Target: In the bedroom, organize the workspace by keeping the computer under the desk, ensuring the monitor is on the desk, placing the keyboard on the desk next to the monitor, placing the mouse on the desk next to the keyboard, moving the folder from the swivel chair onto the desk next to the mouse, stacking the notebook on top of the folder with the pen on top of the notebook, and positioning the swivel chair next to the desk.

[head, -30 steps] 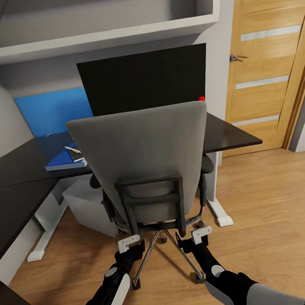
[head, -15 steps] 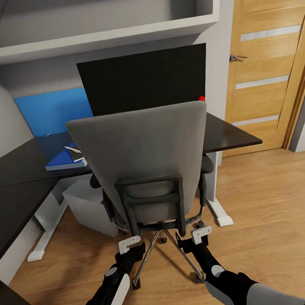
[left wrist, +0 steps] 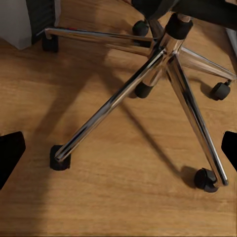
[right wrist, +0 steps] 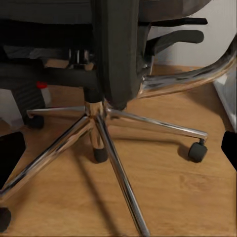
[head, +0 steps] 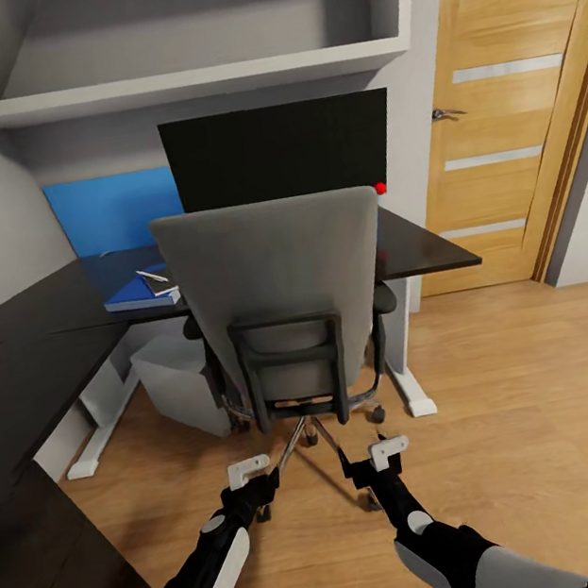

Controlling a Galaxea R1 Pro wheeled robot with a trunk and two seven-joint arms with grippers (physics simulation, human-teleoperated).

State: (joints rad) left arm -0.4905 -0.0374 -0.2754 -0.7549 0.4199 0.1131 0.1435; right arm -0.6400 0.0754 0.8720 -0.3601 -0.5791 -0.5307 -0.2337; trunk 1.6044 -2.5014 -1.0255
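The dark L-shaped desk [head: 40, 322] runs from the lower left of the head view across its middle, under a grey wall shelf [head: 173, 84] at the top. A wooden door [head: 511, 104] fills the upper right, above the wood floor [head: 542, 405].

The swivel chair [head: 277, 278] stands at the centre of the frame with its grey back toward the camera, pushed up against the desk edge. Its chrome 5-spoke base [left wrist: 163, 74] with black casters sits on the floor.

Behind the chair, the black monitor [head: 279, 148] stands on the desk. Under the desk, left of the chair, is the grey computer [head: 180, 385]. A blue panel [head: 112, 209] lines the wall left of the monitor.

The blue folder [head: 140, 291] lies on the desk at centre left, with the notebook [head: 167, 292] and pen [head: 151, 276] on it.

The left gripper [head: 249, 472] and right gripper [head: 389, 451] sit low in the frame, apart from the chair base, both with fingers spread and holding nothing.
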